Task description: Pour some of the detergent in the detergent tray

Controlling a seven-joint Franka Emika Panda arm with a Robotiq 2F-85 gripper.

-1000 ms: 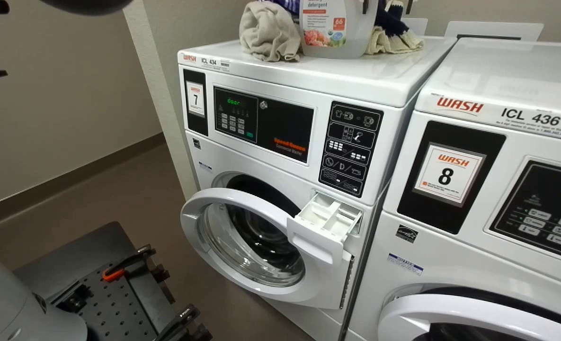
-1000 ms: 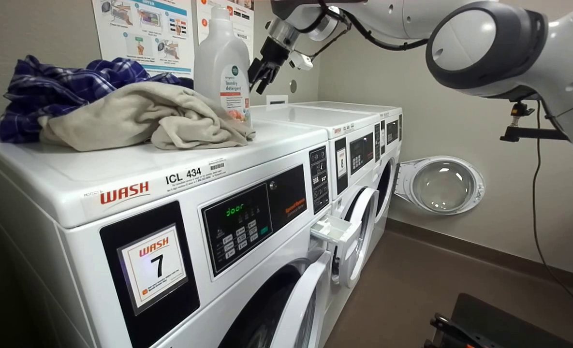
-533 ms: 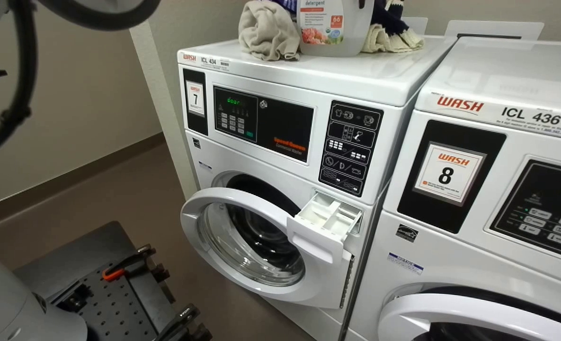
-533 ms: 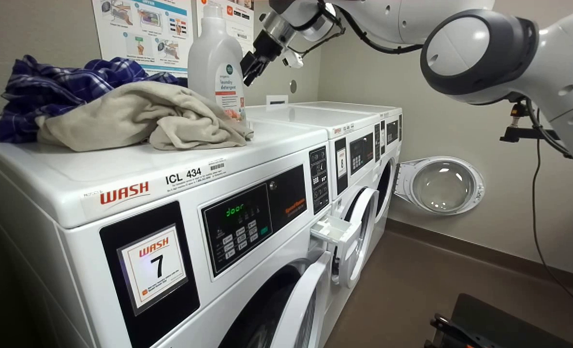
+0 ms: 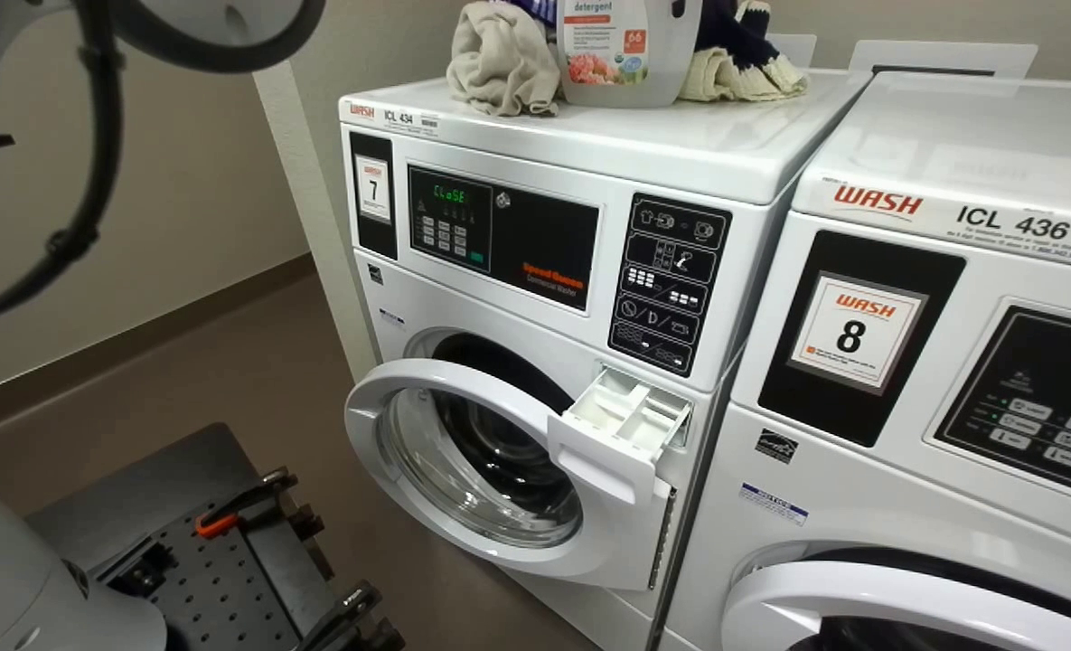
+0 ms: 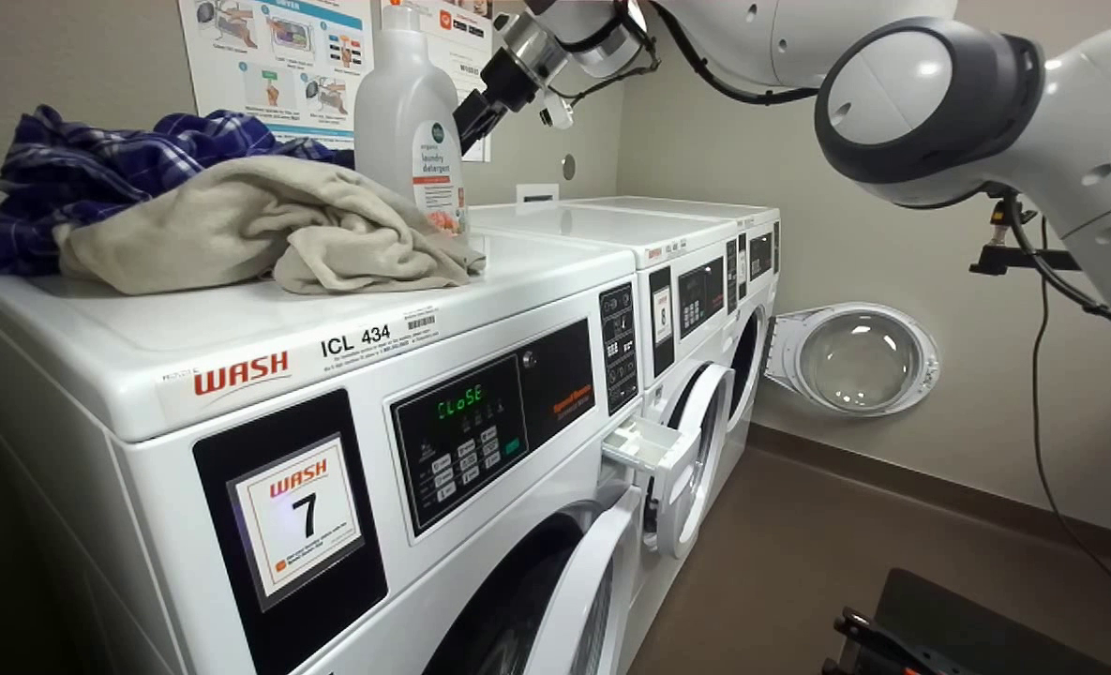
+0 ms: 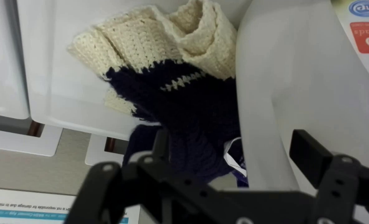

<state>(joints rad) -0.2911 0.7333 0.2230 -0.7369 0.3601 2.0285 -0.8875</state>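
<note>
The translucent white detergent bottle stands upright on top of washer 7; it also shows in an exterior view and in the wrist view. The white detergent tray is pulled out of the washer front; it shows in an exterior view too. My gripper is at the bottle's handle side, level with its upper half. In the wrist view my gripper is open, fingers wide apart, with the handle strip of the bottle between them. Whether a finger touches the bottle I cannot tell.
A beige cloth and blue plaid cloth lie against the bottle. A navy and cream knit lies on the handle side. The round washer door stands open below the tray. Washer 8 adjoins.
My gripper has moved left to the bottle in an exterior view. The bottle has shifted left in both exterior views, and the beige and plaid cloths shifted with it. The tray has not moved.
</note>
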